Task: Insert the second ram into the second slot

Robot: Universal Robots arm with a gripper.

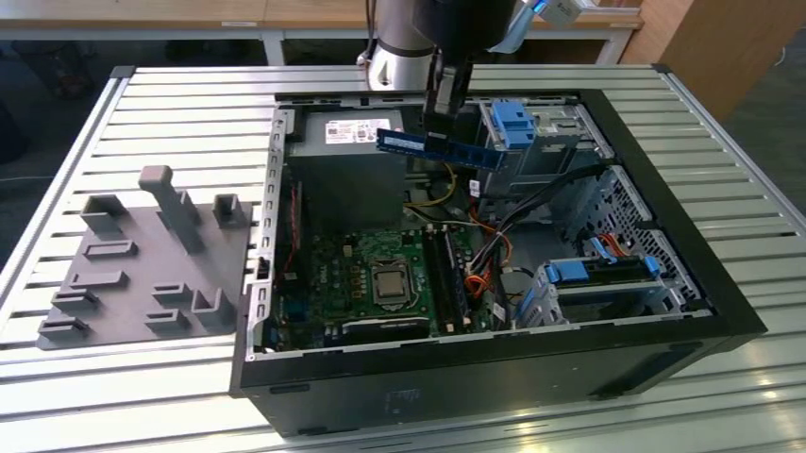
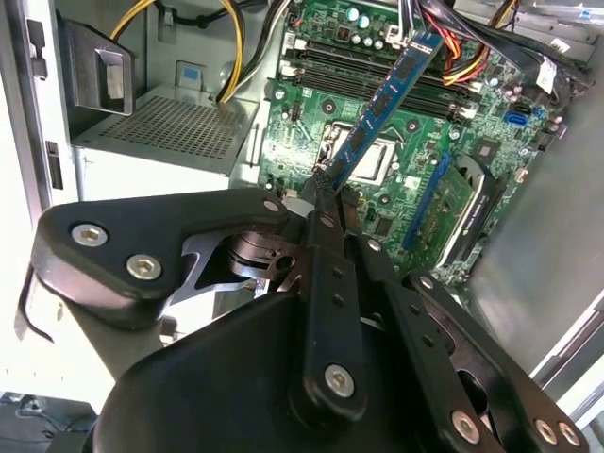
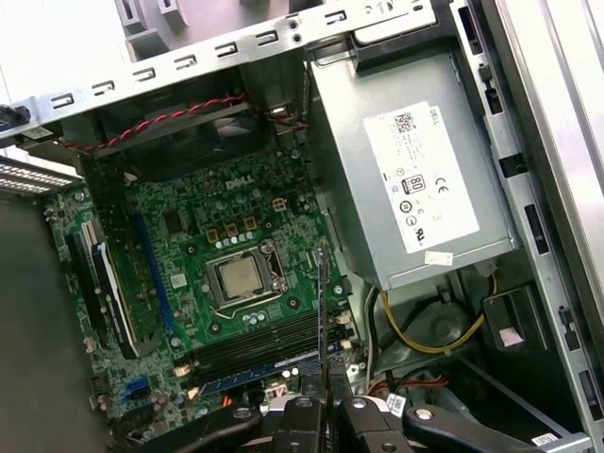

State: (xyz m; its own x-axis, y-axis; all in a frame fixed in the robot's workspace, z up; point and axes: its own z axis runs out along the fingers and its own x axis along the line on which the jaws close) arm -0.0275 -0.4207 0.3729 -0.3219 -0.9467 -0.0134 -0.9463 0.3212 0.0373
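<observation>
Looking down into an open computer case [image 1: 705,283] lying on its side on a slatted metal table [image 1: 189,94]. My gripper [image 1: 441,127] is clamped on the ram [image 1: 441,148], a thin blue stick with a pale label on its face. The fingers pinch it near the middle, and the stick reaches out to both sides, close to level.

The ram hangs in the air above the case, near the rim farthest from the exterior camera. It sits between the grey power supply [image 1: 340,142] and a blue drive bracket [image 1: 511,123]. It touches nothing but the gripper.

Below it and nearer the exterior camera, the green board [image 1: 365,274] lies flat in the case floor, with the square processor socket [image 1: 384,281] in its middle. The long dark slots [image 1: 450,274] run just beside the socket, well apart from the ram.

In the second wrist view, the ram [image 2: 387,99] slants away from the gripper [image 2: 330,193] over the board. In the first wrist view I see the ram [image 3: 324,302] edge-on, rising from the gripper [image 3: 326,396].

A grey holder [image 1: 139,264] lies on the table beside the case, on the exterior view's left.
</observation>
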